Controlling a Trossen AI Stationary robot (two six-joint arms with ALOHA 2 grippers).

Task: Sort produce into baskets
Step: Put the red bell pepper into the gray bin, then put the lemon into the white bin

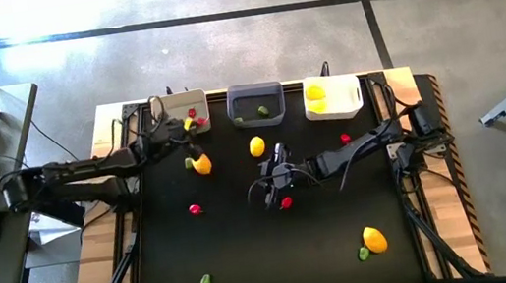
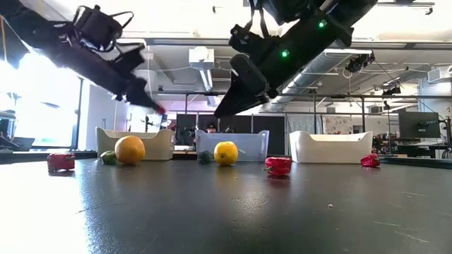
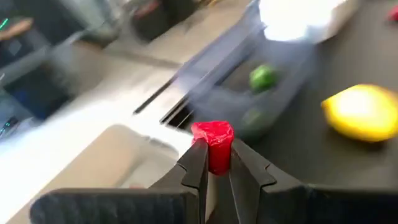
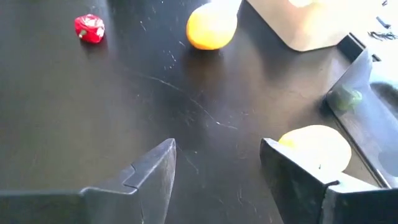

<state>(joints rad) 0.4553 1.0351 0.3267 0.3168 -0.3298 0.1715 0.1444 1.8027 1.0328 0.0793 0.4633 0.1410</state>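
The left gripper point(image 3: 217, 163) is stretched toward the cream bin point(image 1: 190, 104), its fingers pinched on a red piece point(image 3: 213, 142). The right gripper point(image 4: 217, 163) is held spread above the mat near a yellow lemon point(image 1: 257, 146). Green pieces are held in the grey bin point(image 1: 253, 91) and yellow ones in the white bin point(image 1: 346, 99).

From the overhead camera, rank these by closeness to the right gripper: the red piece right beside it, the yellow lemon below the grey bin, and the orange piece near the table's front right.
Measured from the right gripper:
1. Red piece, just beside the gripper on its front side, mid-table.
2. Yellow lemon, toward the back, in front of the grey bin.
3. Orange piece, far off at the front right.
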